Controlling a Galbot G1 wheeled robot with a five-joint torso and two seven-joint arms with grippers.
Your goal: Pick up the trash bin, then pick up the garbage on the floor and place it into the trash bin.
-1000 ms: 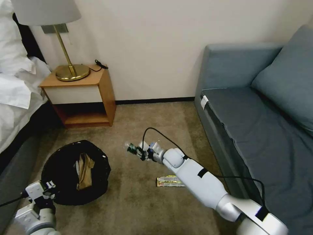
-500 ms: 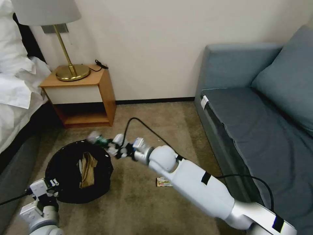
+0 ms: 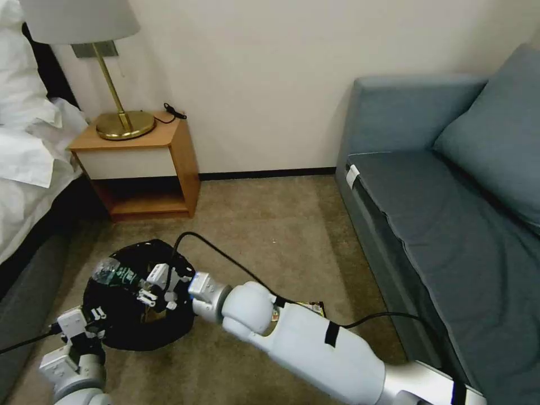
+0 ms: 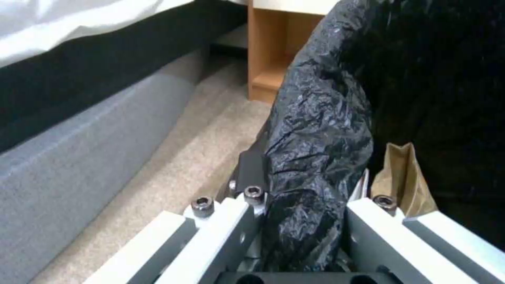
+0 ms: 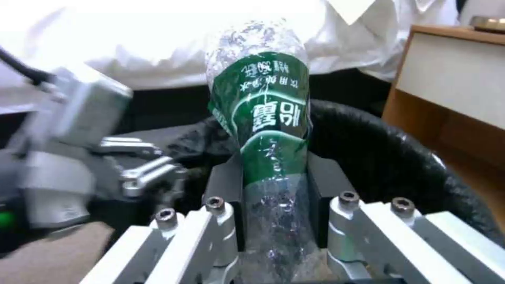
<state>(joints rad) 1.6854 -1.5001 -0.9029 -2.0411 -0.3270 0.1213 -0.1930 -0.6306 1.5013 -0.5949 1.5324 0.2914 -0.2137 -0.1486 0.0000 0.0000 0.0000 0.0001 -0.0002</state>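
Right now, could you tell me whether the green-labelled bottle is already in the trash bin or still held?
Held: the right hand grips the bottle over the trash bin.

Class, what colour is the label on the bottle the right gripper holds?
Green with white lettering on the bottle; clearest in the right wrist view.

The head camera is looking down and forward across the carpet, with the trash bin [image 3: 121, 332] sitting near seven o'clock. Both wrist cameras are peering along their own fingers at very close range, sharing that bin [image 4: 315, 130] [image 5: 400, 165]; the right wrist view is also catching the left gripper [image 5: 152, 173].
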